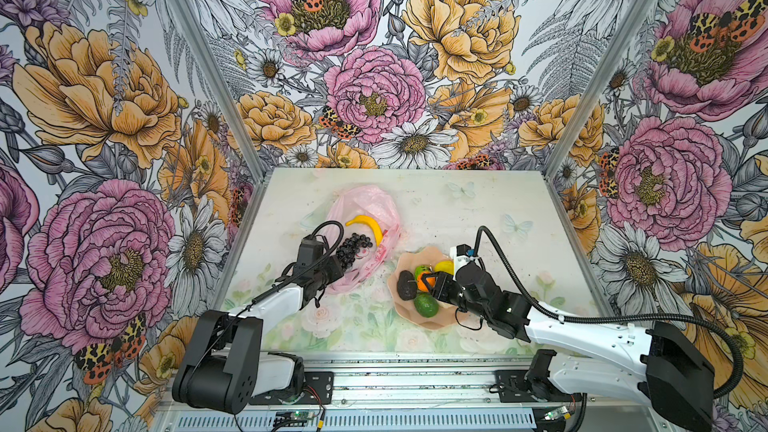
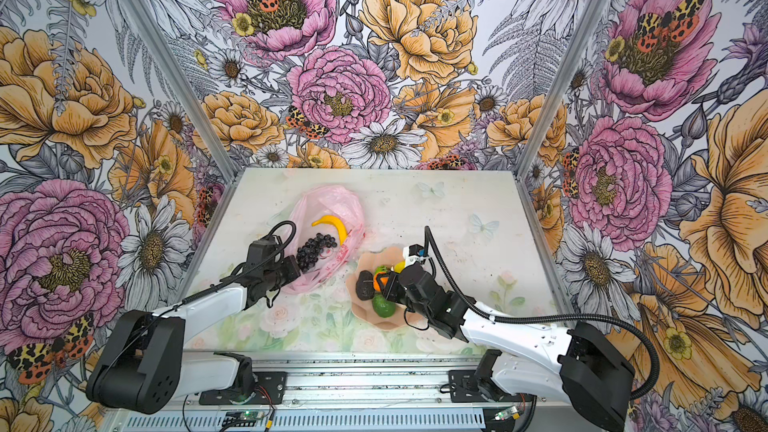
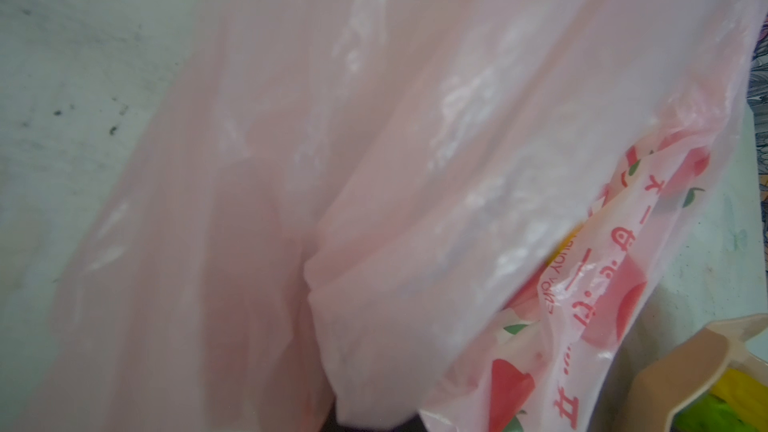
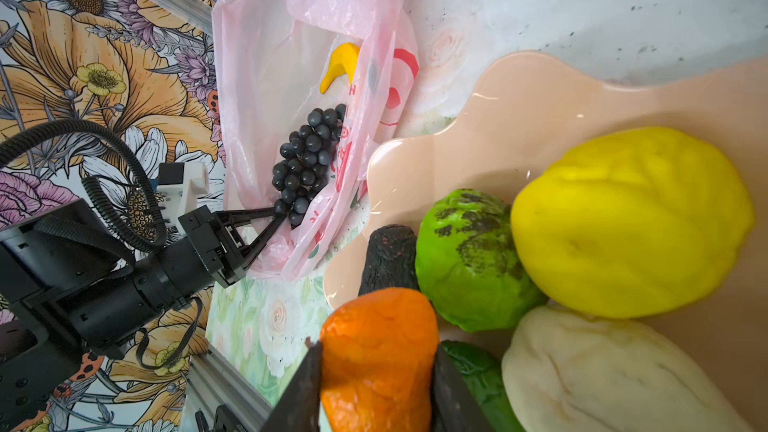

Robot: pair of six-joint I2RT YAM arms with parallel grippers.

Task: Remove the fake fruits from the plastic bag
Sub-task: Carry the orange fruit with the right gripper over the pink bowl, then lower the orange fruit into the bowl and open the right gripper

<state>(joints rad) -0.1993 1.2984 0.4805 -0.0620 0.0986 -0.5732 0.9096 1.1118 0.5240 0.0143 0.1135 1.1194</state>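
Observation:
The pink plastic bag lies at the back left with its mouth gaping. A yellow banana and a dark grape bunch show inside it. My left gripper is shut on the bag's near edge; the bag fills the left wrist view and hides the jaws. My right gripper is shut on the orange, just above the peach bowl. In the bowl lie a lemon, a green fruit, a black oval, a cream-white lumpy piece and a second green fruit.
The bowl stands right of the bag, their edges nearly touching. Flower-printed walls close the table in at the back and both sides. A metal rail runs along the front edge.

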